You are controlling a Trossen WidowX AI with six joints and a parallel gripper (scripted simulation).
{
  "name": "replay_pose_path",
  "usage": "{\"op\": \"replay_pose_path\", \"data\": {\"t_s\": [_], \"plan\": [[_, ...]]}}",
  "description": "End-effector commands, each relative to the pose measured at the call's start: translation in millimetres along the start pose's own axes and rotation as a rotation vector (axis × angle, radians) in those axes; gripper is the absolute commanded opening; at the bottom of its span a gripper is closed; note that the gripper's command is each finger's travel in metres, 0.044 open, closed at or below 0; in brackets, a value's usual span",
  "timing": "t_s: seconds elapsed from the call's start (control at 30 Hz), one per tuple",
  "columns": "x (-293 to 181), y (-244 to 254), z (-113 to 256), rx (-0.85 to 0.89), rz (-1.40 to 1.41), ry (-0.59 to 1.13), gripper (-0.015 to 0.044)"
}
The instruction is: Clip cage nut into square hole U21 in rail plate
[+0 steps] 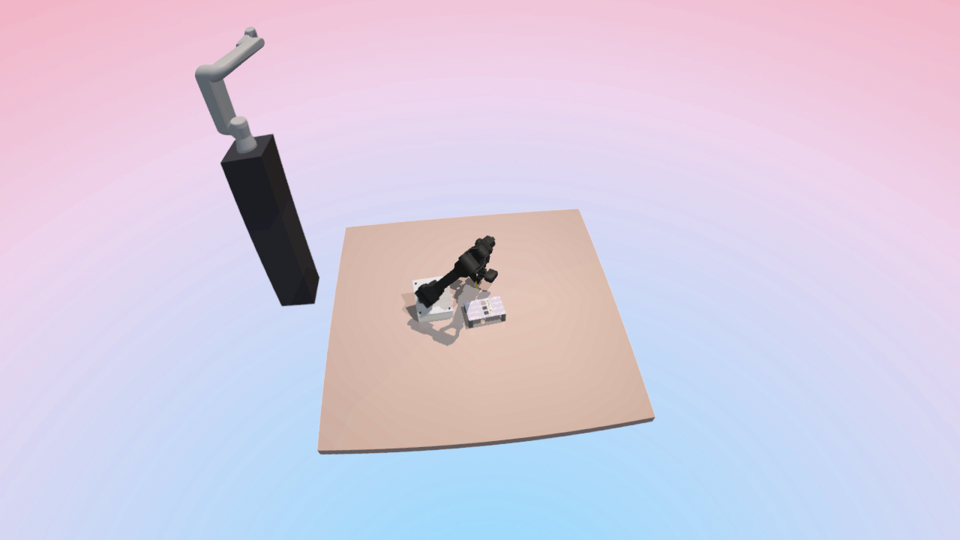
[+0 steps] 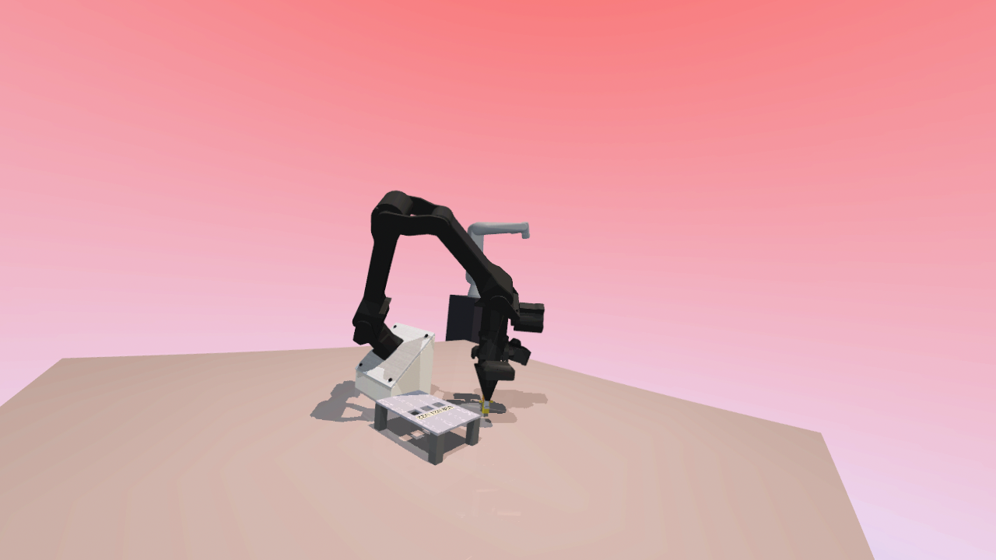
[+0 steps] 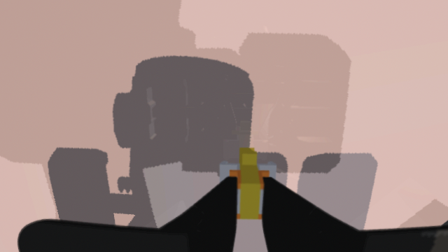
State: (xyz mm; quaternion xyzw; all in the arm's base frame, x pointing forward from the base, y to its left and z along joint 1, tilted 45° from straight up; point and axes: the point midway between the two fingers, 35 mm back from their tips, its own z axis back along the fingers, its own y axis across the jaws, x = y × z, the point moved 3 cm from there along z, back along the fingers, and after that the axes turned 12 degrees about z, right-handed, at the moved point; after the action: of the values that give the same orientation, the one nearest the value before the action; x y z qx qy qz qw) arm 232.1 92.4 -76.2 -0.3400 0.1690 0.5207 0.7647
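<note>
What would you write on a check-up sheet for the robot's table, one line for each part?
Surface: pinkish-tan table top, shadows across it.
Job's things: yellow, grey and orange cage nut between the fingers; rail plate on dark legs, square holes in it, none filled by the nut.
Clutter: nothing seen.
Gripper: shut on the nut, beside the plate.
Cables: nothing seen.
Surroundings: grey arm on a black pillar, off the table.
</note>
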Motion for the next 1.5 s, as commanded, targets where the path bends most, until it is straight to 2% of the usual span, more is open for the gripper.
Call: {"op": "replay_pose_path", "data": {"t_s": [0.0,0.33,0.67,1.07,1.47], "plan": [[0,0,0,0.001,0.000,0.000,0.0024],[0,0,1,0.000,0.000,0.000,0.0024],[1,1,66,-0.001,0.004,-0.001,0.0024],[1,0,93,-0.001,0.001,-0.001,0.0024],[-48,-42,98,0.005,-0.288,-0.011,0.0024]]}}
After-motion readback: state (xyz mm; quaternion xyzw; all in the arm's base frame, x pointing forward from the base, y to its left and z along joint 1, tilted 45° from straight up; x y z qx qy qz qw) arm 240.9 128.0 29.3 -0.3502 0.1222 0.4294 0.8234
